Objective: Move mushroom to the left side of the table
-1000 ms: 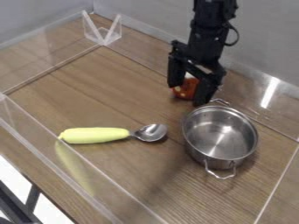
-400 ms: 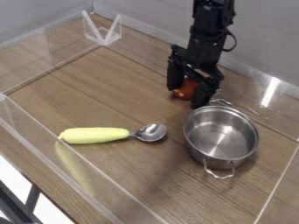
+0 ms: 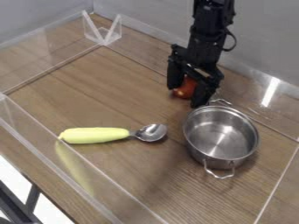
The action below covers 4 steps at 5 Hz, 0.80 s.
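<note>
The mushroom [image 3: 184, 87] shows as a small reddish-brown shape low on the table [image 3: 105, 87], right of centre at the back. My black gripper [image 3: 193, 85] points straight down over it, open, with one finger on each side of it. The fingers partly hide the mushroom, so only a piece of its cap shows. I cannot tell whether the fingers touch it.
A steel pot [image 3: 219, 136] stands just in front of the gripper, to the right. A spoon with a yellow handle [image 3: 111, 135] lies in the front middle. Low clear walls [image 3: 35, 52] edge the table, and a clear stand [image 3: 101, 31] sits at the back left.
</note>
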Each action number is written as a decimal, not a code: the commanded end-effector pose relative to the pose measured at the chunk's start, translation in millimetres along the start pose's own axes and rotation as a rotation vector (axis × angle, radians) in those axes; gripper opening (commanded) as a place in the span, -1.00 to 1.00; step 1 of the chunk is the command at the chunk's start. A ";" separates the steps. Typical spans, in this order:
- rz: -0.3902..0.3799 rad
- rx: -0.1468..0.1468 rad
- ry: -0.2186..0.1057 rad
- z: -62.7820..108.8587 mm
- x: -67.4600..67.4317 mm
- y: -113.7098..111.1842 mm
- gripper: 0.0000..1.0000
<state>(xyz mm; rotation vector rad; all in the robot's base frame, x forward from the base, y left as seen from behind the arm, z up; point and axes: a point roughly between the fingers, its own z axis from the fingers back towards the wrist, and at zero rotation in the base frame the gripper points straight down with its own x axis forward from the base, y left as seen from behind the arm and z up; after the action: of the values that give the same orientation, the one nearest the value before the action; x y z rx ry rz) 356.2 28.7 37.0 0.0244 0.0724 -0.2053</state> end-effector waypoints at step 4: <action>-0.004 0.021 -0.054 13.5 10.5 10.1 -1.00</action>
<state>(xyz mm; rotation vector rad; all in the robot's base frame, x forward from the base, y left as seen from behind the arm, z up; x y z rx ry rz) 359.9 35.4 37.7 0.0301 0.0690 -0.1955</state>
